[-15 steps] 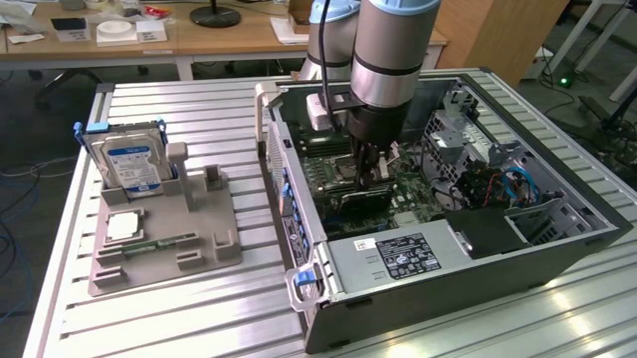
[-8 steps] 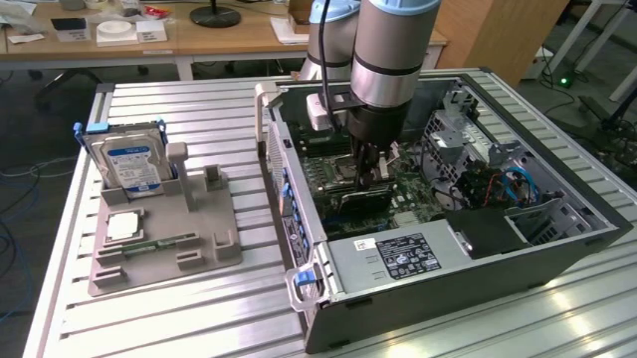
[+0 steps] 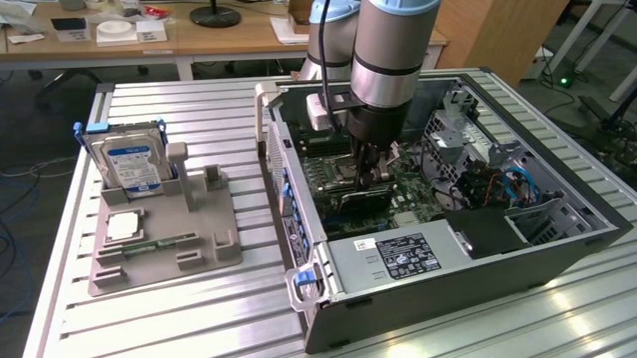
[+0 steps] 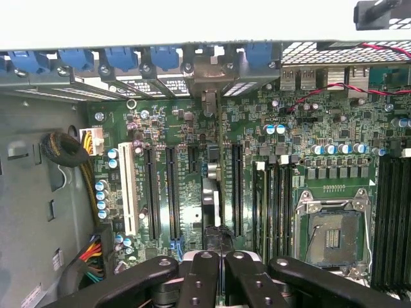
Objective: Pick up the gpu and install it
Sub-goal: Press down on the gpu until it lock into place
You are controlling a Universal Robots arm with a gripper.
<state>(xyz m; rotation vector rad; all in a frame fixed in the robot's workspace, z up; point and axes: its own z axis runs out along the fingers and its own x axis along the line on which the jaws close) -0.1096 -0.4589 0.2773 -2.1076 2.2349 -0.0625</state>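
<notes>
The gpu [image 3: 360,197], a thin dark card, stands on edge over the motherboard [image 3: 333,175] inside the open computer case [image 3: 557,246]. My gripper [image 3: 371,181] reaches straight down into the case and is shut near the card's top edge. In the wrist view the black fingers [image 4: 200,279] are pressed together. The card is seen edge-on, lined up along a long expansion slot, with its metal bracket end at the case's rear wall [image 4: 209,74].
A grey fixture tray [image 3: 204,257] on the exterior view's left holds a silver hard drive [image 3: 130,165], a processor chip [image 3: 124,226] and a green memory stick [image 3: 159,244]. The power supply [image 3: 398,257], drive cage [image 3: 468,142] and cables [image 3: 518,186] crowd the case. An open processor socket [image 4: 331,234] lies beside the slots.
</notes>
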